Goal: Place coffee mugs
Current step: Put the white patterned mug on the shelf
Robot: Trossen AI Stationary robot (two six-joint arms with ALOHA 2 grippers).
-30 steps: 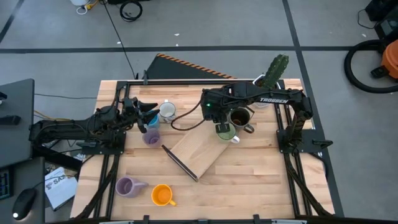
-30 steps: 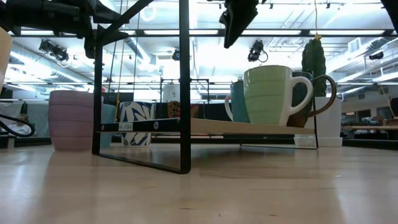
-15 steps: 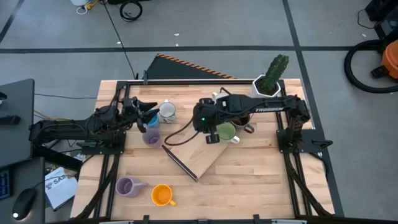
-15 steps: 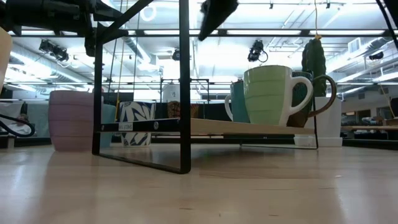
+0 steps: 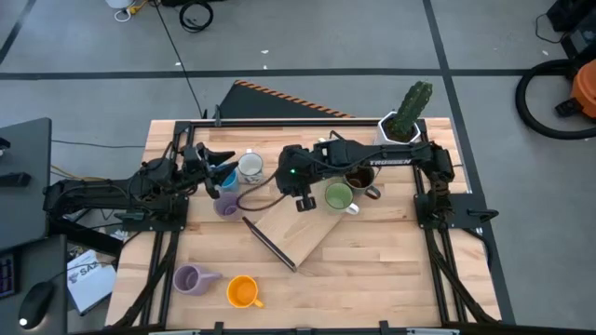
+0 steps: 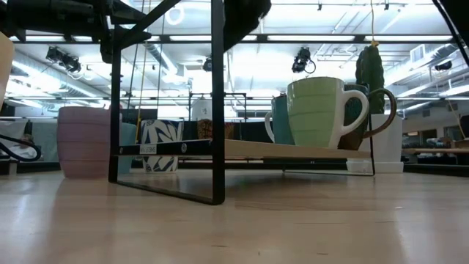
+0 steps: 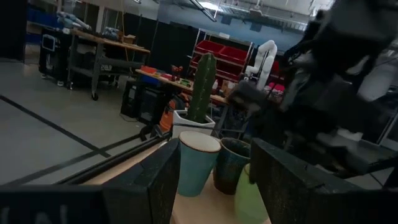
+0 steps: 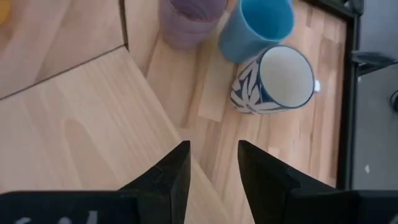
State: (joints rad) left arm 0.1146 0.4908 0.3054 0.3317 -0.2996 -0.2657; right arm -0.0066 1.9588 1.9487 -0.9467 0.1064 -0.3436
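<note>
since a second ago the right gripper (image 5: 300, 191) has swung off the green mug (image 5: 337, 196) and brown mug (image 5: 358, 177) on the wooden shelf (image 5: 296, 227), towards the table's left. its fingers (image 8: 171, 175) are spread and empty above the shelf's edge. just ahead of it stand the patterned mug (image 8: 273, 81), blue mug (image 8: 256, 26) and purple mug (image 8: 189, 17). nearer those three, the left gripper (image 5: 216, 169) waits, fingers (image 7: 152, 184) apart. closest to the camera sit a second purple mug (image 5: 191, 278) and an orange mug (image 5: 243, 292).

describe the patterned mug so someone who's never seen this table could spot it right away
On the wooden table, look at its far left part, where three mugs cluster. The white mug with dark blue leaf prints stands beside a bright blue mug and a lavender mug; it alone is patterned.
</note>
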